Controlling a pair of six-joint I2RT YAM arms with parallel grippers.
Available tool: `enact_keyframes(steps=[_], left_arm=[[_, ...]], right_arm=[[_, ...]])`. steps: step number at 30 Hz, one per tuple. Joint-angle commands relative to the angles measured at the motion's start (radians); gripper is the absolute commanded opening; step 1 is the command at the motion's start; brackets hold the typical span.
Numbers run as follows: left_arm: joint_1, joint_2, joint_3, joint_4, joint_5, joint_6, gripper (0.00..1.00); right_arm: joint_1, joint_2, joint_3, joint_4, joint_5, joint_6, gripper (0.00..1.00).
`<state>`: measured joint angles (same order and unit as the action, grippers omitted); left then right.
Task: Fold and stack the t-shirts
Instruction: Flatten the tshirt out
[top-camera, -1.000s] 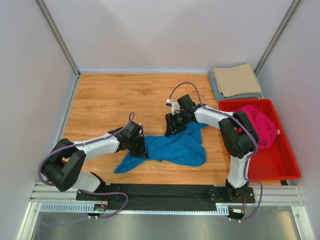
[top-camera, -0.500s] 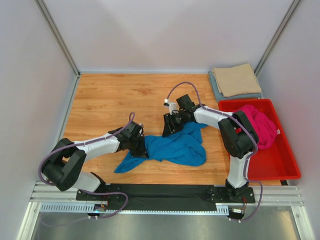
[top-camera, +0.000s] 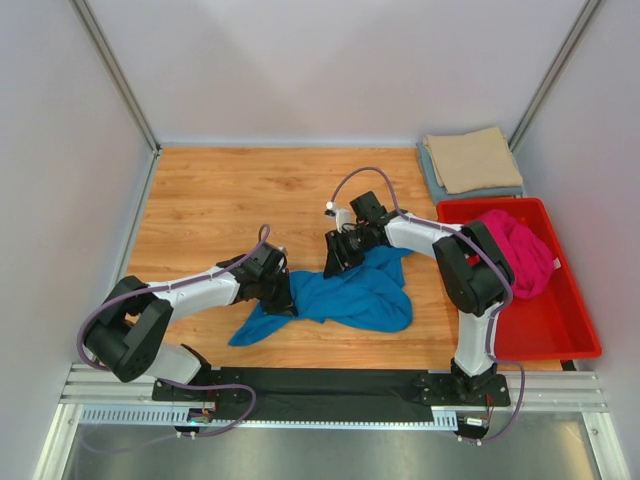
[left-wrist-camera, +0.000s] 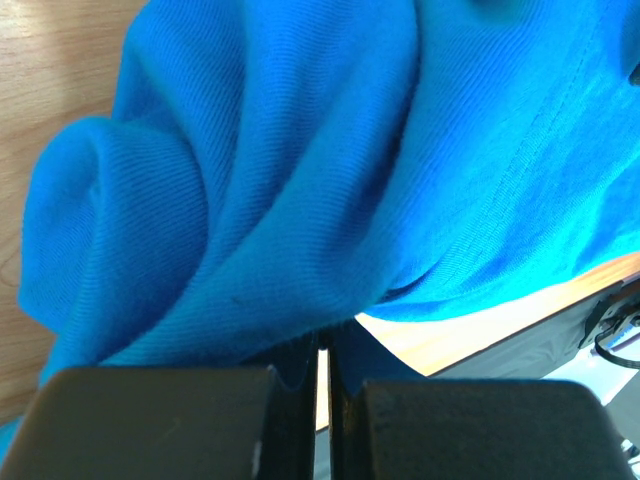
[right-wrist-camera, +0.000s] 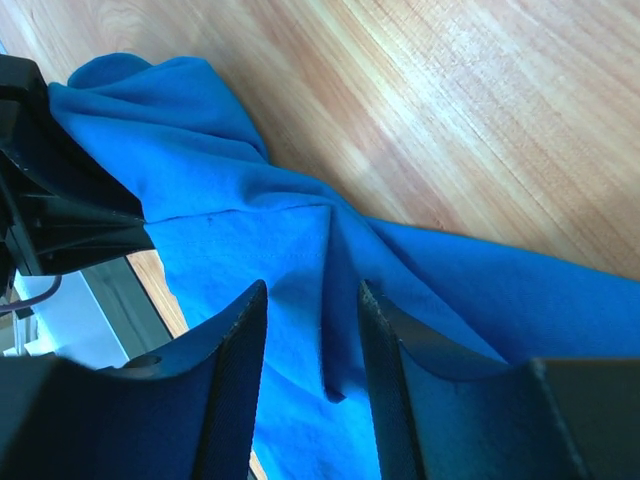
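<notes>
Midway through the job, by the look of it, two shirts are folded and two are not. At the far right corner of the table (top-camera: 230, 190), the tan shirt (top-camera: 470, 158) lies folded flat on top of the grey-blue shirt (top-camera: 432, 172), of which only the edges show beneath it; that pair appears finished and stacked.

The blue shirt (top-camera: 350, 295) lies crumpled in a loose heap on the wood between the two arms, toward the near edge, with no clean fold in it yet. The left gripper (top-camera: 283, 300) sits at the heap's left side, its jaws drawn together on a bunch of the blue cloth, as the left wrist view shows. The right gripper (top-camera: 335, 262) is low over the shirt's far edge, its jaws apart with a ridge of blue fabric lying under the gap between them; it has no hold on the cloth that the pictures show.

The red bin (top-camera: 545, 320) stands on the table's right side, just beside the right arm. It holds the pink shirt (top-camera: 520, 250), bundled in its far half and unfolded; the near half of the bin shows bare red floor. Judging from this, the blue shirt needs spreading and folding, and the pink one has yet to leave the bin.
</notes>
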<state>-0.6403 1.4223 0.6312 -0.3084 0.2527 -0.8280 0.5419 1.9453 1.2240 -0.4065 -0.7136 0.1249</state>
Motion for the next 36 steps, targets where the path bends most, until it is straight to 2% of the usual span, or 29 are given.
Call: enact_keyframes(steps=[1,4,5,6,9,14,17,20,21,26,32,36], left_arm=[[-0.004,0.007,0.022,0.02,-0.03,0.004,0.0],[-0.002,0.004,0.022,0.02,-0.033,0.003,0.0],[-0.004,0.003,0.03,0.015,-0.033,0.003,0.0],[-0.004,0.003,0.036,0.011,-0.03,0.003,0.0],[-0.004,-0.009,0.1,-0.038,-0.003,0.01,0.0],[-0.009,-0.115,0.215,-0.152,0.0,0.02,0.0],[-0.015,-0.172,0.219,-0.193,0.0,0.026,0.02],[-0.032,-0.216,0.167,-0.205,0.007,0.017,0.05],[-0.038,-0.226,0.141,-0.181,0.008,0.01,0.07],[-0.042,-0.249,0.004,-0.097,0.026,0.003,0.25],[-0.041,-0.211,0.038,-0.133,-0.001,0.061,0.26],[-0.042,-0.25,0.062,-0.202,-0.03,0.098,0.35]], right_arm=[[0.006,0.004,0.009,0.0,-0.003,-0.024,0.43],[0.006,-0.022,-0.009,0.014,0.0,-0.015,0.2],[0.006,-0.032,-0.014,0.024,0.006,-0.008,0.04],[0.006,-0.048,-0.017,0.026,0.017,-0.004,0.0],[0.003,-0.149,-0.026,0.044,0.051,0.048,0.0],[0.004,-0.434,-0.053,0.008,0.137,0.079,0.0],[0.012,-0.584,-0.157,-0.029,0.221,0.108,0.0],[0.035,-0.718,-0.334,-0.012,0.255,0.194,0.0],[0.049,-0.742,-0.418,-0.006,0.264,0.217,0.0],[0.17,-0.819,-0.612,0.08,0.357,0.337,0.0],[0.179,-0.824,-0.652,0.143,0.467,0.366,0.0],[0.188,-0.852,-0.646,0.164,0.48,0.363,0.0]])
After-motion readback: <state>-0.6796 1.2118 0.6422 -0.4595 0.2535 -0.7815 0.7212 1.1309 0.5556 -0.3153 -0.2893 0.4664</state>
